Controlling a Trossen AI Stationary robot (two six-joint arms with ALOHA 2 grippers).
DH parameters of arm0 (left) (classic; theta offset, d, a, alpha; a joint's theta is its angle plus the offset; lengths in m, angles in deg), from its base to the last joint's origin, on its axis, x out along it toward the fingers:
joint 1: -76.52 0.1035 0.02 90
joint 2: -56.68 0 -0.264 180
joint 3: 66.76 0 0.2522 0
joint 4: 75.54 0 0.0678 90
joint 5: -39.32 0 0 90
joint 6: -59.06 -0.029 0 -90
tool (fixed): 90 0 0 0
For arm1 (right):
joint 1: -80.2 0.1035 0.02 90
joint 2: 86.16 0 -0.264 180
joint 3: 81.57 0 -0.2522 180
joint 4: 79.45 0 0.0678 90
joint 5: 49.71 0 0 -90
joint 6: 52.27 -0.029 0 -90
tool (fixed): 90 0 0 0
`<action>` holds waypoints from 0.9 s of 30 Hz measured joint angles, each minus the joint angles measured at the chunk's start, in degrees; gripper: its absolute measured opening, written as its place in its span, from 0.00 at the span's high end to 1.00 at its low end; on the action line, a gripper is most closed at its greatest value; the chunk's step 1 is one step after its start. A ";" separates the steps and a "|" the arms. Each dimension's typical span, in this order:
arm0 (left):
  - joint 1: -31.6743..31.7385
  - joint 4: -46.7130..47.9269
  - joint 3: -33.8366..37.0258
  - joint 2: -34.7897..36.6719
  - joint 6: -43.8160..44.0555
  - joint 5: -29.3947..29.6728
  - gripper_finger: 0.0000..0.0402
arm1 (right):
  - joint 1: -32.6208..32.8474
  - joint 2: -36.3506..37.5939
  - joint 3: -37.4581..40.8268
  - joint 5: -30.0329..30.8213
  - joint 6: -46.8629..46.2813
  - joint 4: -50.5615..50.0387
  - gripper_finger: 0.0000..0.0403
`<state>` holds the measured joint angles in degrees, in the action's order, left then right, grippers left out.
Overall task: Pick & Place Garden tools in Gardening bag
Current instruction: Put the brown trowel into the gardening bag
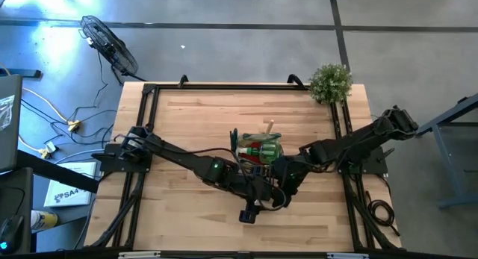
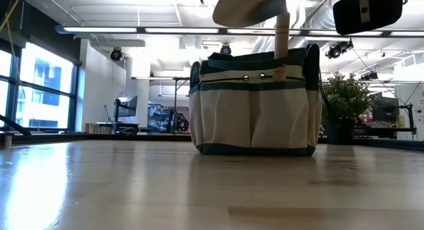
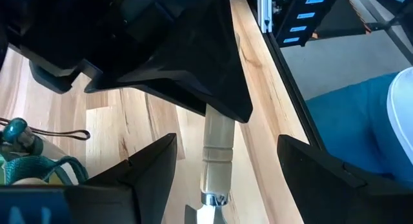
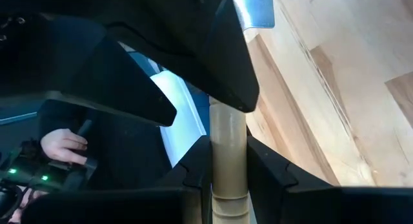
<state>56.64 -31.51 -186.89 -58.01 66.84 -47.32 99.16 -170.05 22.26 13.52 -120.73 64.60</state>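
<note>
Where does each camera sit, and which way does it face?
High: above the table, facing down; left arm and right arm meet beside the gardening bag.
Low: tabletop height, level toward the bag; trowel above it.
Left wrist: past the open left gripper at the trowel handle.
Right wrist: right gripper shut on that handle.
Both wrist views share the handle.

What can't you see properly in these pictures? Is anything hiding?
- Low view: the bag's front wall hides most of what's inside it.
- Low view: the trowel blade is cut off by the picture's top edge.
- High view: the tools in the bag are too small to tell apart.
- Right wrist view: past the right hand, a dark shape covers the far end of the trowel's handle.
</note>
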 joint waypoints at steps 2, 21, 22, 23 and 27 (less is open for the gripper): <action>0.04 0.67 0.00 0.00 0.32 -0.25 0.35 | 0.00 0.00 0.00 0.02 -0.01 -0.02 0.85; 1.11 -0.19 -0.09 -1.88 0.82 -6.07 0.35 | 0.07 -0.07 0.02 1.28 3.48 -0.24 0.85; 1.11 -0.16 -0.09 -1.88 0.64 -6.00 0.35 | 0.11 -0.07 0.02 1.36 3.85 -0.19 0.85; 1.12 -0.15 -0.06 -1.88 0.46 -5.91 0.35 | 0.17 -0.07 0.02 1.63 4.24 -0.13 0.85; 1.12 -0.14 0.03 -1.99 0.36 -5.55 0.35 | 0.22 -0.05 0.02 2.42 5.96 0.37 0.85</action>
<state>57.76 -31.65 -186.86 -60.00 67.20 -52.88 99.38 -170.10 22.28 15.95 -114.77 64.97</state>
